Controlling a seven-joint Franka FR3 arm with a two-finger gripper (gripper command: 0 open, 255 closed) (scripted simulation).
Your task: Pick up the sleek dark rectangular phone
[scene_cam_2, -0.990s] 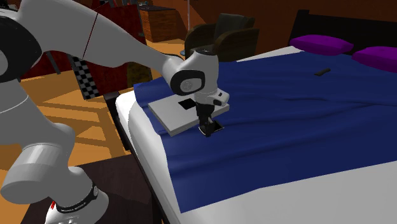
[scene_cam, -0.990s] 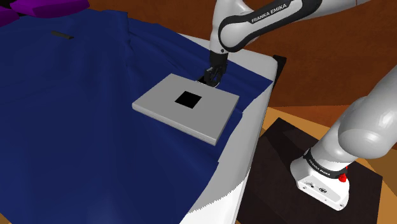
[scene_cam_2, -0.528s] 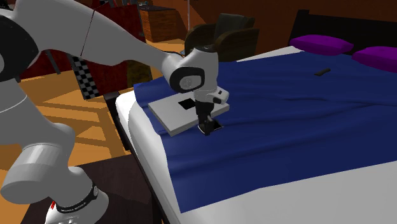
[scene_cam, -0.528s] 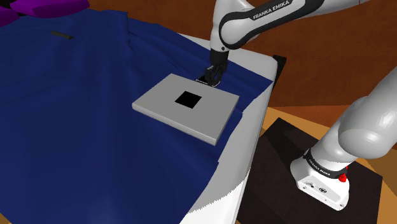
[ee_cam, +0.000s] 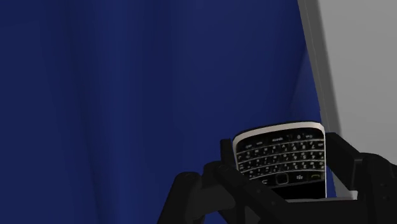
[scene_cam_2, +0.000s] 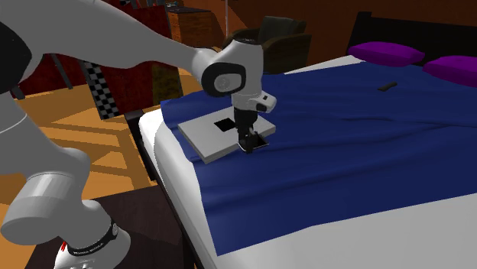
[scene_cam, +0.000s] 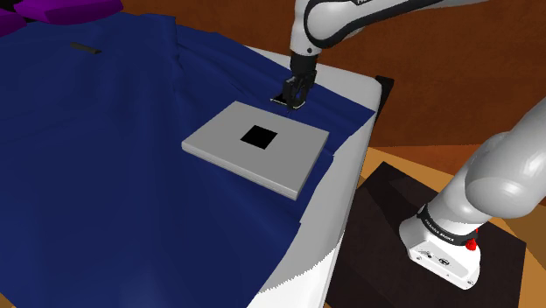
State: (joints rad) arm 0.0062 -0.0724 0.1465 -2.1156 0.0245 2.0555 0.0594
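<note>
The phone (ee_cam: 283, 162) is black with a silver rim, a dark screen and a small keyboard. My gripper (scene_cam: 292, 93) is shut on it, one black finger (ee_cam: 219, 175) on each long side. In the shoulder view the phone (scene_cam: 289, 101) hangs just above the blue bedcover (scene_cam: 105, 166), beyond the far edge of a grey slab (scene_cam: 289, 162). In the second exterior view the gripper (scene_cam_2: 249, 140) holds the phone (scene_cam_2: 255, 144) beside that slab (scene_cam_2: 200, 137), near the bed's corner.
The flat grey slab has a black square (scene_cam: 259, 136) in its middle. A small dark object (scene_cam: 85, 47) lies far up the bed near purple pillows (scene_cam_2: 384, 53). A dark chair (scene_cam_2: 269, 40) stands beyond the bed. The stand (scene_cam: 437, 229) is beside the bed.
The gripper has risen straight up with the phone clasped in it, lifting the phone a little off the blue cover. The slab has not moved.
</note>
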